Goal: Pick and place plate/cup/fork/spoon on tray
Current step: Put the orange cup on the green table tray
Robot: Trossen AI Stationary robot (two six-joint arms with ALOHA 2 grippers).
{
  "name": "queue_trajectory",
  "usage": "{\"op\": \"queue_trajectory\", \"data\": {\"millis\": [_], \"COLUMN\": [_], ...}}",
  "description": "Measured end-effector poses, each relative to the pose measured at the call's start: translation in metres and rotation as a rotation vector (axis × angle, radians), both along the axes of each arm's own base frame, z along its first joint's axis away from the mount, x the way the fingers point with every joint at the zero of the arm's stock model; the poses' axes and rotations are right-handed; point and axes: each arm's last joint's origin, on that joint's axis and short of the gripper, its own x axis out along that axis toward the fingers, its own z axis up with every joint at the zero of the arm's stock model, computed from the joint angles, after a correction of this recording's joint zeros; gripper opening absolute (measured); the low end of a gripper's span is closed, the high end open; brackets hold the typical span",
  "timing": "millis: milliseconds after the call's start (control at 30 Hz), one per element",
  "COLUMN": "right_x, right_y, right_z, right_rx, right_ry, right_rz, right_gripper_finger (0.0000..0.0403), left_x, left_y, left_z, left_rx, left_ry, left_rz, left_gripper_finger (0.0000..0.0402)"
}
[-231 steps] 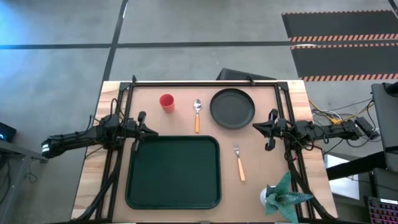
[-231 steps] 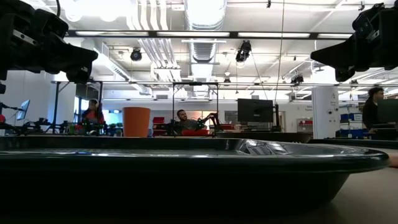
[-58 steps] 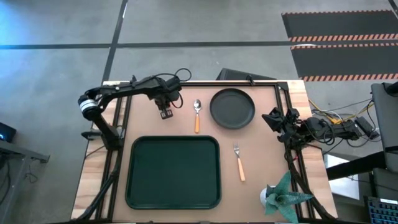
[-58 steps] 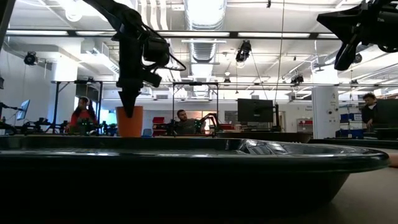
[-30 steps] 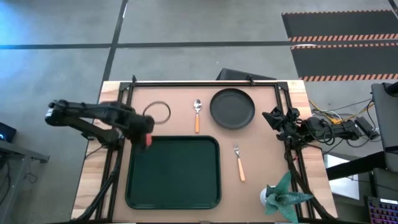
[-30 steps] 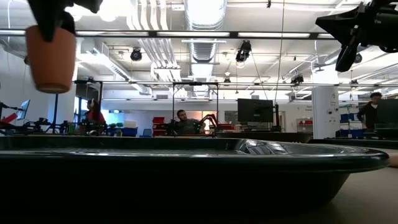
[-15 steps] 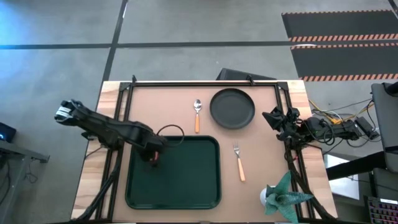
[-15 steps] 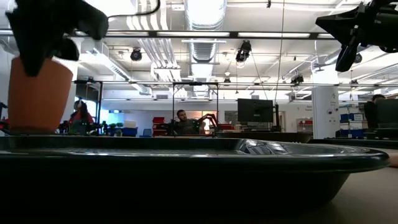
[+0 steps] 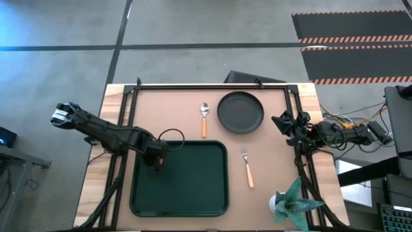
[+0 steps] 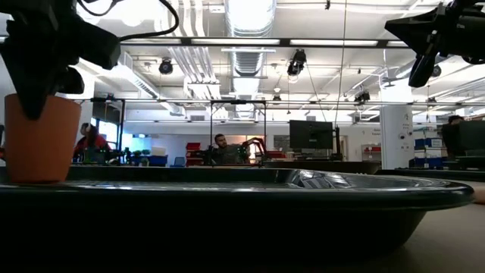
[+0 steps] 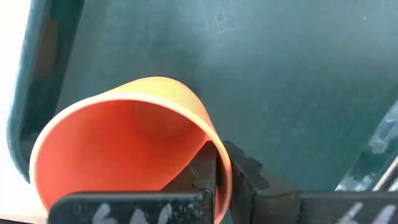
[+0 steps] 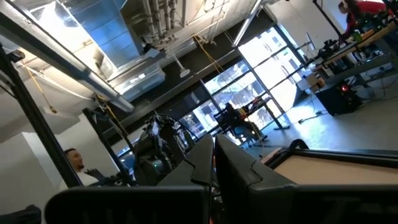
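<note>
Dark green and otherwise bare, the tray [image 9: 187,187] is being given its first item: the cup [image 10: 40,138] is held at the tray's far-left corner, at or just above the floor; whether its base is fully seated cannot be told. The task is therefore judged to be barely begun. The plate [image 9: 241,112], the spoon [image 9: 204,118] and the fork [image 9: 248,169] are all seen on the bare tabletop [image 9: 270,161], the plate and spoon beyond the tray's far edge and the fork just beside its right edge. The cup's rim is clamped between the fingers [image 11: 205,177] of the left gripper [image 9: 157,161], one finger inside the wall and one outside, so the cup has not been released. The right gripper [image 9: 288,125] is held off the tabletop near the right edge, close to the plate, its fingers pressed together on nothing.
</note>
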Motion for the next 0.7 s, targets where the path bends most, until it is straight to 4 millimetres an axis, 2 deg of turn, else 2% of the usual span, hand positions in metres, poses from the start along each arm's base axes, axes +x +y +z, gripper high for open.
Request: {"op": "queue_trajectory", "data": {"millis": [700], "right_x": [0.0001], "right_y": [0.0], "right_z": [-0.0001], "right_rx": [0.0], "right_ry": [0.001], "right_rz": [0.0], "right_gripper_finger": [0.0009], "left_x": [-0.0002], "left_y": [0.0], "left_z": [0.0005], "left_rx": [-0.004], "left_ry": [-0.01], "left_rz": [0.001], "left_gripper_finger": [0.0]}}
